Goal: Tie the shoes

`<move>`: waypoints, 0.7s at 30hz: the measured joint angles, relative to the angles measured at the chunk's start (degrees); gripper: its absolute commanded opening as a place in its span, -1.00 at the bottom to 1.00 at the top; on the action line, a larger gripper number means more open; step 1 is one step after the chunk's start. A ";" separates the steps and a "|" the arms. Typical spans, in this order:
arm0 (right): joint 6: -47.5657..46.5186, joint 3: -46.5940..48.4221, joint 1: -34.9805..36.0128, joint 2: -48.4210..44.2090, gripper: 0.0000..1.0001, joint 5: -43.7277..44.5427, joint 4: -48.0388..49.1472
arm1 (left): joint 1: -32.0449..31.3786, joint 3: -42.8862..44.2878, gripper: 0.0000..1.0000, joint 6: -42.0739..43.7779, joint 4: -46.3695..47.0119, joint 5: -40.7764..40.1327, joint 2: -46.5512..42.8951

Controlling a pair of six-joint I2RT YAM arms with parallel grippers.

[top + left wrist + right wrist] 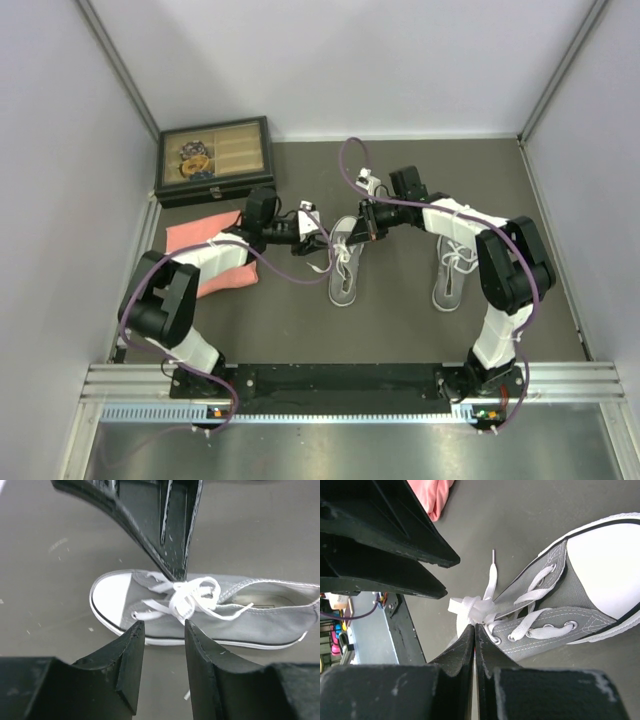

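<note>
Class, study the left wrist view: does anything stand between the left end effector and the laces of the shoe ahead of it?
Nothing visible does. The left end effector stands open just short of the shoe, laces straight ahead. The right end effector pinches those laces from the opposite side, not in between.

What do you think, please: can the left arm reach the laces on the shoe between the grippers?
Probably yes: the left gripper is open and aimed at the laces, with nothing between. The right gripper, shut on them, crowds the far side though.
</note>
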 measured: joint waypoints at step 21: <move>-0.33 0.00 0.00 -0.04 -1.00 0.00 -0.46 | -3.56 3.63 -0.88 8.85 -6.23 1.44 2.84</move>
